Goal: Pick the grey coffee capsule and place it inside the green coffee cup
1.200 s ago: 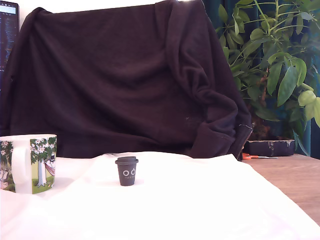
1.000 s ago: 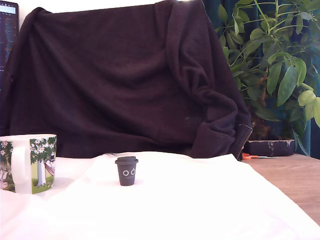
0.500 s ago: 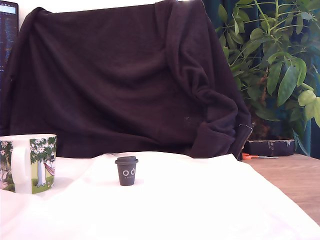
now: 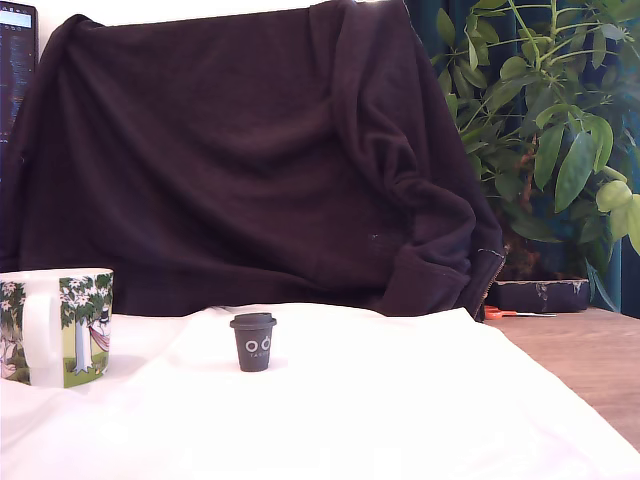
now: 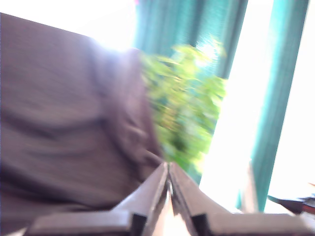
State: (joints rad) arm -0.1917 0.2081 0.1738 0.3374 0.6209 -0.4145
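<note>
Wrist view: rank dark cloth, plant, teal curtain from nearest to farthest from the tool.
1. Dark cloth, overlapping the plant's edge, closest to the tool.
2. Plant, behind the cloth.
3. Teal curtain, behind the plant, backmost.

One grey coffee capsule [image 4: 253, 342], one green coffee cup [image 4: 57, 326], one dark blanket [image 4: 240, 150], one leafy plant [image 4: 545, 120], one pincer [image 5: 169, 184].

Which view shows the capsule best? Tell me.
The exterior view: the capsule stands upright and unobstructed on the white cloth, right of the mug. The wrist view is blurred and shows the gripper, dark fabric and foliage, no capsule.
</note>
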